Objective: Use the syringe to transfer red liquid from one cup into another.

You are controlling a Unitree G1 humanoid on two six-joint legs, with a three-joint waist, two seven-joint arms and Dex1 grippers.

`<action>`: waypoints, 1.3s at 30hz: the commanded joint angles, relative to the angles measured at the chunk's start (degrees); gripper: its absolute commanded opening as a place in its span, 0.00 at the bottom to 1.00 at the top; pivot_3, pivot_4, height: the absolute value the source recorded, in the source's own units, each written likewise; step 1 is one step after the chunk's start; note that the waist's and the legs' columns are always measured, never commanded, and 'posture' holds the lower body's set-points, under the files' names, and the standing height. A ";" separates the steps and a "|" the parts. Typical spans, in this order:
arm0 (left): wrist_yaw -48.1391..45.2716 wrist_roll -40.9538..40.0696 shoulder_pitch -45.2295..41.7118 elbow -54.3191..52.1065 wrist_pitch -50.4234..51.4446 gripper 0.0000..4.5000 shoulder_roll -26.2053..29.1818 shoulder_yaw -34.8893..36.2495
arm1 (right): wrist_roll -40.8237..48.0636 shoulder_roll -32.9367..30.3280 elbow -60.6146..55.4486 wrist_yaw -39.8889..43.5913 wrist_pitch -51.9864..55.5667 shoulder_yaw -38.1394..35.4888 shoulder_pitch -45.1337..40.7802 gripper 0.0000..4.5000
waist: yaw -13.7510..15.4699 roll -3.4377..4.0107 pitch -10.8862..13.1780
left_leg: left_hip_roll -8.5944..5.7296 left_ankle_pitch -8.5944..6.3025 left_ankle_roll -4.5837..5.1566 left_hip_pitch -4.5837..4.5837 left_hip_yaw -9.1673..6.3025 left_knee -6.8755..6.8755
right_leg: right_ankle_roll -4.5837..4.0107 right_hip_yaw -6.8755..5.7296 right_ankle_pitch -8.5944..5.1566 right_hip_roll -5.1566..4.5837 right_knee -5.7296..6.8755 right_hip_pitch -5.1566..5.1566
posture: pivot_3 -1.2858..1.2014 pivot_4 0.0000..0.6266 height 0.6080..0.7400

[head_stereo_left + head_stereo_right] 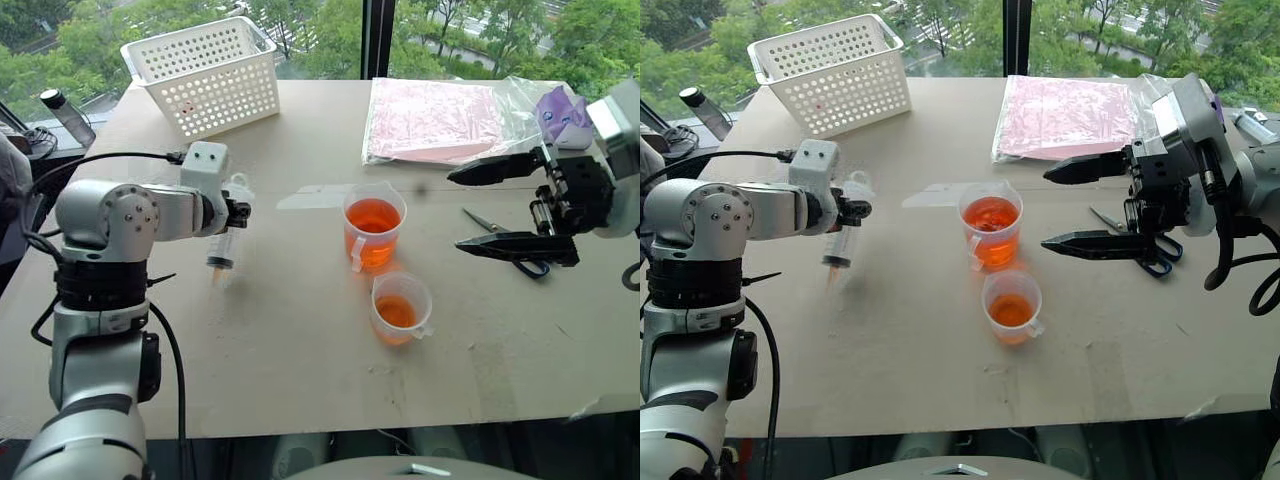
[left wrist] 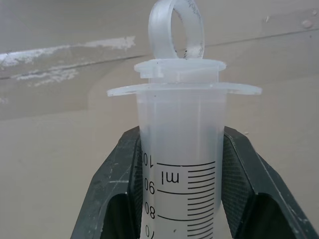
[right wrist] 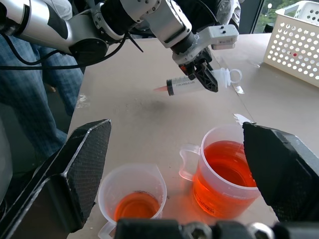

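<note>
Syringe picked up; draw step not yet begun.
Left pincer (image 3: 202, 75) pinches the syringe (image 3: 192, 83) barrel, lifted off the desk (image 1: 300, 350), plunger fully in. Right pincer (image 1: 505, 208) spread, empty. Next: tip into fuller cup (image 1: 374, 226) of red liquid (image 1: 373, 216), pull ring.

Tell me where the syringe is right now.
The syringe is clamped in the left gripper, lifted off the table on the robot's left, well left of the two cups.
</note>
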 commanded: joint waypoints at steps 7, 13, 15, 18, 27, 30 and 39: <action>-20.94 -2.28 -4.16 -9.82 -25.03 0.31 -4.96 10.19 | -0.52 4.65 5.74 -3.41 -1.74 -0.36 -6.11 1.00 | 0.36 0.00 0.00 | 0.00 0.00 0.00 0.05 -0.01 0.03 | 0.00 -0.04 0.00 -0.01 0.02 0.07 | 0.52 0.24 1.00; -31.18 -2.22 -1.38 -10.73 -38.27 0.31 -15.58 7.13 | -0.55 12.02 10.43 -11.00 -3.64 -2.97 -6.72 1.00 | 0.34 0.00 -0.01 | 0.00 0.00 0.02 0.06 -0.01 0.18 | 0.01 -0.08 0.00 0.00 0.02 0.18 | 0.52 0.24 1.00; -34.76 -0.20 0.33 -10.94 -41.55 0.31 -17.64 3.85 | 0.33 15.37 10.81 -15.05 -3.97 -4.31 -6.83 1.00 | 0.16 0.00 -0.01 | 0.00 0.00 0.02 0.03 0.00 0.17 | 0.01 -0.07 0.00 0.02 0.05 0.15 | 0.52 0.24 1.00; -36.91 1.57 1.51 -9.52 -45.12 0.31 -21.27 0.93 | -1.27 18.46 10.92 -20.76 -4.29 -4.51 -7.86 1.00 | 0.14 0.00 0.00 | 0.01 0.00 0.02 0.03 -0.01 0.16 | 0.01 -0.07 0.00 0.04 0.05 0.13 | 0.52 0.24 1.00; -44.91 8.14 3.84 -3.59 -56.40 0.31 -28.15 -5.13 | -4.26 22.60 12.23 -28.98 -5.34 -4.16 -11.55 1.00 | 0.09 0.00 -0.01 | 0.01 0.00 0.02 0.03 0.00 0.17 | 0.01 -0.06 0.01 0.09 0.08 0.12 | 0.52 0.24 1.00; -46.96 9.30 4.78 -1.96 -58.39 0.31 -28.87 -5.68 | -3.06 23.61 11.51 -29.73 -4.99 -4.41 -12.27 1.00 | 0.02 0.01 -0.01 | 0.01 0.00 0.03 0.03 0.00 0.16 | 0.01 -0.05 0.01 0.08 0.07 0.12 | 0.52 0.24 1.00; -50.59 13.74 6.33 2.77 -64.90 0.31 -33.03 -8.35 | -2.00 26.66 12.18 -29.19 -2.54 -0.43 -15.29 1.00 | -0.03 0.02 -0.01 | 0.01 -0.01 0.04 0.03 -0.01 0.16 | 0.01 -0.06 0.01 0.08 0.08 0.12 | 0.52 0.24 1.00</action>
